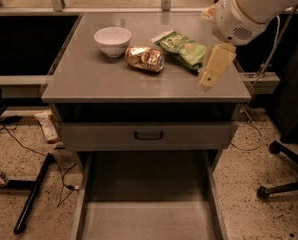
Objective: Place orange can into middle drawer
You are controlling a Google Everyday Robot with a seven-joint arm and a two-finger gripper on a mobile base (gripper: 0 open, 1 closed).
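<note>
Orange can [145,58] lies on the cabinet top [114,84], left of the fingers [216,66] above its right edge, which are wide apart.

Looks like a lab to me: speckled floor [269,166], loose cables [19,143], swivel-chair base [284,186], metal drawer unit [149,134]. Tool [211,74] over tabletop's [114,81] right edge.

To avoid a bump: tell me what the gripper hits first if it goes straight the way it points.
Likely the green bag on the tabletop; the gripper hangs above it, pointing down-left. Depth is unclear.
</note>
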